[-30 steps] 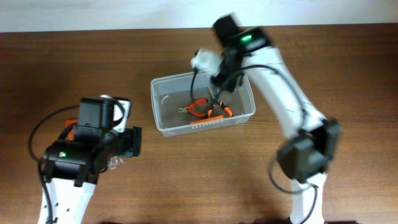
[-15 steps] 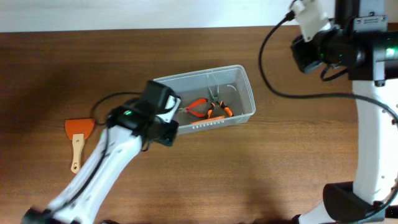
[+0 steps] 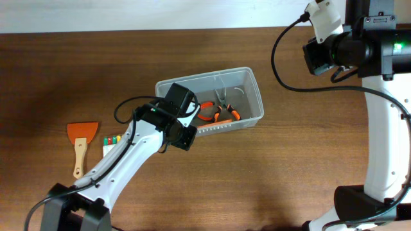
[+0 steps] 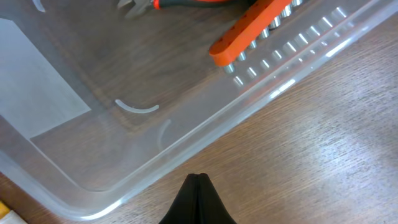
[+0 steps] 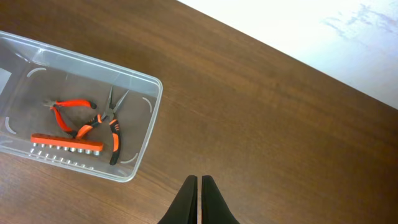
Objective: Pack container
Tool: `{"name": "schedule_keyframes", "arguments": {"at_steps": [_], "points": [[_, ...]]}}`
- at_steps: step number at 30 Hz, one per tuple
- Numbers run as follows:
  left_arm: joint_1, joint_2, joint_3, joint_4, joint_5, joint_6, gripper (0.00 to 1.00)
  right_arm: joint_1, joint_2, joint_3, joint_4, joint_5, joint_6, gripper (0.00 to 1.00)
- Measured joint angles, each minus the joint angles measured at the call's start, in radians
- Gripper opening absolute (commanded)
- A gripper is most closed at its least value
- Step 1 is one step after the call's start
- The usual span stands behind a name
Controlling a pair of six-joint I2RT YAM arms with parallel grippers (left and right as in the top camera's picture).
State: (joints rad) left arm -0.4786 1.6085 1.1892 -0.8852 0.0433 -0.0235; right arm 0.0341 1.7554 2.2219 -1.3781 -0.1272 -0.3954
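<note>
Hovering at the container (image 3: pixel 259 99) near wall, left gripper (image 4: pixel 196 183) is closed, empty; right gripper (image 5: pixel 199 182) same, well clear. Mid-pack; likely next: open, grab scraper (image 3: pixel 82 131) left of container.

The left gripper (image 4: pixel 198 186) shows at the bottom edge, its dark fingertips pressed together into a single point with no gap, nothing between them. It hangs over bare wooden tabletop (image 4: pixel 323 149), just outside the container (image 4: pixel 205 134), whose clear rim runs diagonally from lower left to upper right. Inside, near that wall, lies an orange bit holder (image 4: pixel 252 28) with a row of silvery bits. Orange-handled pliers (image 4: pixel 168 3) are cut off by the top edge.
</note>
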Motion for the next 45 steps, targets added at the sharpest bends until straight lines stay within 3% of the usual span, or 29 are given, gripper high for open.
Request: {"name": "schedule_keyframes", "arguments": {"at_steps": [19, 31, 43, 44, 45], "points": [[0.005, 0.0, 0.0, 0.008, -0.086, 0.0, 0.02, 0.0, 0.0, -0.001, 0.002, 0.0, 0.003, 0.04], [0.119, 0.0, 0.0, 0.018, -0.1, 0.0, 0.02, 0.0, 0.0, -0.001, 0.002, 0.0, 0.003, 0.04], [0.127, 0.0, 0.0, 0.063, -0.104, 0.0, 0.02, 0.0, 0.0, -0.001, 0.002, 0.0, 0.002, 0.04], [0.127, 0.0, 0.0, 0.061, -0.104, 0.0, 0.02, 0.0, 0.0, -0.001, 0.002, 0.0, 0.003, 0.1], [0.127, 0.0, 0.0, 0.06, -0.104, 0.0, 0.02, 0.0, 0.0, -0.001, 0.002, 0.0, 0.003, 0.24]]}}
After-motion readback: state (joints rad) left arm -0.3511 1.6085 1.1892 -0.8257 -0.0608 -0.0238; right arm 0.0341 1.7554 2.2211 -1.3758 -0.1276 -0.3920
